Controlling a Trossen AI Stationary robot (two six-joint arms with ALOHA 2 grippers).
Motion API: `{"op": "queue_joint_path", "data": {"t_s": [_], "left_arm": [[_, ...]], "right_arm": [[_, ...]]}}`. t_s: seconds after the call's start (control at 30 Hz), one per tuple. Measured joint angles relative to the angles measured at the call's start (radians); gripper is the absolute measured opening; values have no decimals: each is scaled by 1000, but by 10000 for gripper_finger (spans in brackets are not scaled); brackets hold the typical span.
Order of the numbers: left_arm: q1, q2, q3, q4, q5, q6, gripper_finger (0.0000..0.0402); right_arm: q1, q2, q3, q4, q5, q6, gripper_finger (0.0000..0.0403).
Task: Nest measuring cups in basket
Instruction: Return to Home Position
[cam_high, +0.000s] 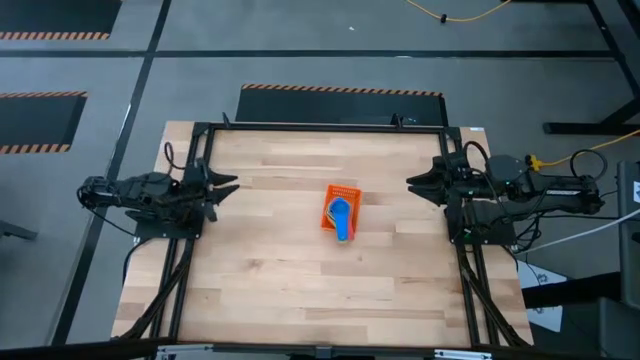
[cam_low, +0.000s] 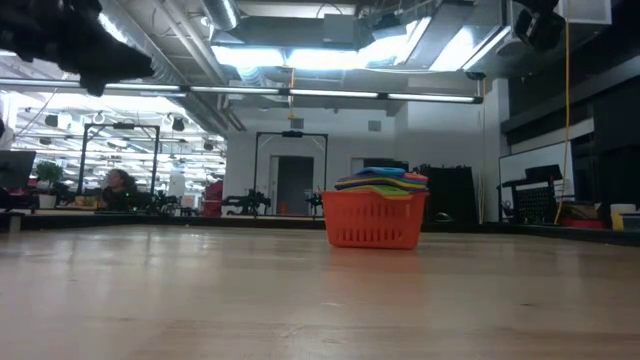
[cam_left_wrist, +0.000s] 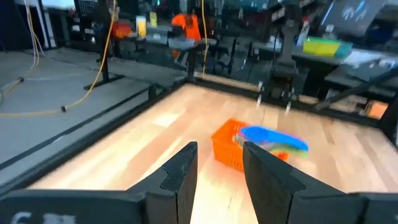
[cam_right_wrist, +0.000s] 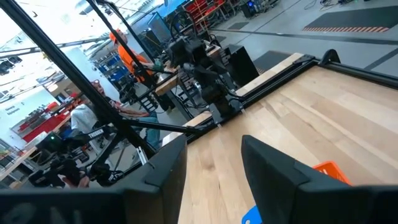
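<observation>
Your left gripper (cam_high: 232, 187) hung at the left edge of the tabletop (cam_high: 260, 290), lifted clear of the wood. Its two fingers were parted by a narrow gap, and you had nothing between them. Your right gripper (cam_high: 412, 184) faced it from the right edge, its fingers likewise a little apart and empty. Both pointed inward and were well apart from the basket (cam_high: 338, 197), which stood alone near the middle of the tabletop, slightly turned against the table's edges. The measuring cups (cam_high: 342, 218) sat nested inside it as one stack, with a light blue cup (cam_low: 380, 173) on top. From table height you could see the stack rising above the basket's rim, with bands of green, yellow and orange under the blue. From above, the top cup's handle reached out over one basket wall.
</observation>
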Motion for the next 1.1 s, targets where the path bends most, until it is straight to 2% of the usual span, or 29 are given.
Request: {"op": "queue_joint_path", "data": {"t_s": [0.4, 0.77, 0.93, 1.1], "left_arm": [[1, -1, -102, -1, -22, -81, 121], [1, -1, -214, 119, -11, -84, 121], [1, 0, -216, 135, 52, -41, 121], [1, 0, -217, 135, 157, 29, 121]], "right_arm": [[0, 0, 0, -1, 0, 0, 158], [0, 0, 0, -1, 0, 0, 158], [0, 0, 0, -1, 0, -1, 158], [0, 0, 0, -2, 0, -6, 158]]}}
